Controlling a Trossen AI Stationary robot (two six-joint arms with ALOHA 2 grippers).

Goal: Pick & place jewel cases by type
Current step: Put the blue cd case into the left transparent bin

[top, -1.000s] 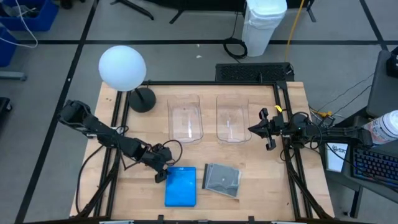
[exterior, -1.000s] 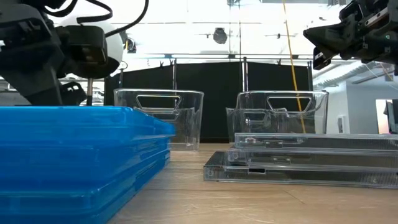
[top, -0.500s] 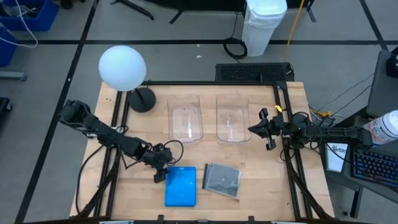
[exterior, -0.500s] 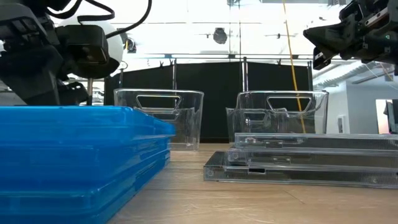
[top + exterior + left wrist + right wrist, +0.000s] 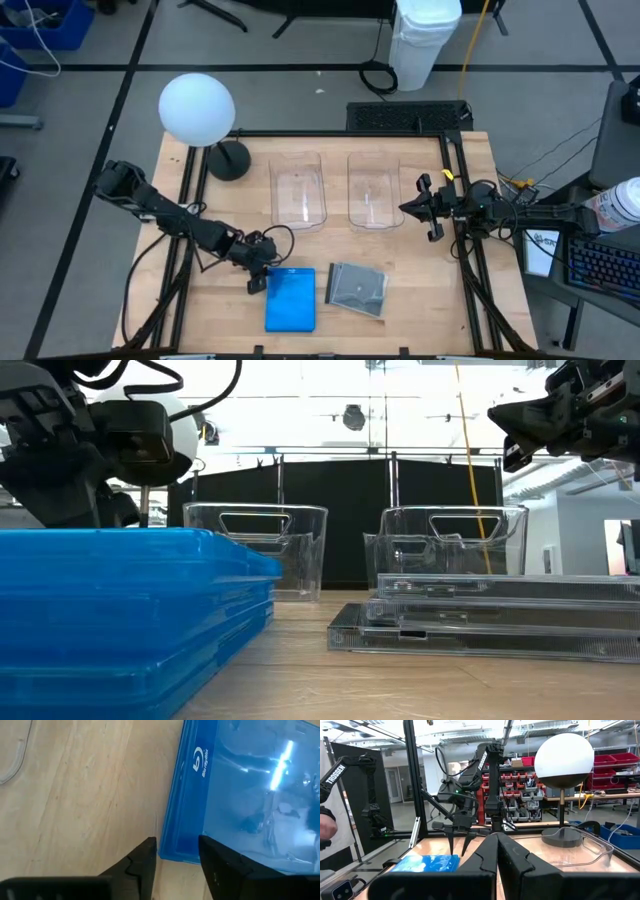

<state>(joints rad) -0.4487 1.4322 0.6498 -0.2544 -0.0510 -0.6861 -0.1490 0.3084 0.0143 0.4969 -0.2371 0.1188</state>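
A stack of bright blue jewel cases (image 5: 291, 300) lies near the table's front edge, and it fills the left of the low view (image 5: 130, 610). A stack of grey see-through jewel cases (image 5: 358, 289) lies just to its right. My left gripper (image 5: 176, 851) points down at the blue stack's far left corner (image 5: 270, 272). Its fingers stand apart with that corner between them. My right gripper (image 5: 424, 209) hangs shut above the table's right side, beside the right tub, with nothing in it. My left gripper comes slanting down from the table's left. One finger (image 5: 142, 862) stands just outside the top blue case's corner (image 5: 167, 851) and the other finger (image 5: 220, 867) is over the case's top face. I cannot tell whether either finger touches the case.
Two clear tubs (image 5: 298, 192) (image 5: 375, 190) stand side by side at the middle of the table, behind the stacks. A lamp with a white globe (image 5: 197, 108) and a dark round base (image 5: 230, 160) stands at the far left. Bare wood lies between the tubs and the stacks.
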